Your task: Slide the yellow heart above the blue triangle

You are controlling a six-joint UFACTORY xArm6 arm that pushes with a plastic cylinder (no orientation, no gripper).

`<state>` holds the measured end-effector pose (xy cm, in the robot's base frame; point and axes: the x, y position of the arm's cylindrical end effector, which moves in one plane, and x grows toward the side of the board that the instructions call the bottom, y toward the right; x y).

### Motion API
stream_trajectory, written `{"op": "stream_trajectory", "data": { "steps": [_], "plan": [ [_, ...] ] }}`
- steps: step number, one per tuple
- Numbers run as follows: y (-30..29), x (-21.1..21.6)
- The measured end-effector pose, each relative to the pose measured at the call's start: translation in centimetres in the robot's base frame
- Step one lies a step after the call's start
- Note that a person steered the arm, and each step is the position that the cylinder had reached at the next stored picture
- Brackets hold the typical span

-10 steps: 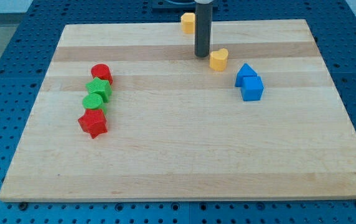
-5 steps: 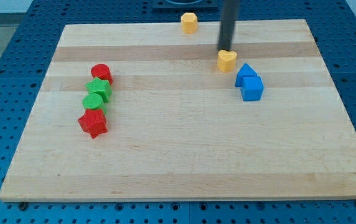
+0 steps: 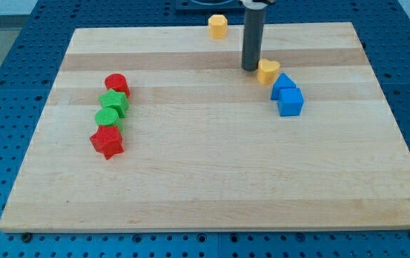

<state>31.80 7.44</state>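
The yellow heart [image 3: 268, 72] lies on the wooden board [image 3: 212, 179], up and to the left of the blue triangle [image 3: 284, 82], touching or nearly touching it. A blue cube [image 3: 290, 101] sits just below the triangle, against it. My tip [image 3: 250, 68] rests on the board just left of the heart, touching or almost touching its left side. The dark rod rises from there to the view's top.
A yellow hexagon-like block [image 3: 218, 26] sits at the board's top edge. At the left a column runs downward: red cylinder [image 3: 117, 84], green block [image 3: 114, 103], green round block [image 3: 107, 117], red star [image 3: 107, 142]. Blue pegboard surrounds the board.
The heart has slid right, from left of the triangle to its upper left corner. My tip moved right, went above the heart, then came back to its left side.
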Motion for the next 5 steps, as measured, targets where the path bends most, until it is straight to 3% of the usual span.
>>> {"op": "stream_trajectory", "data": {
  "steps": [5],
  "plan": [
    [2.4,0.1]
  ]
}}
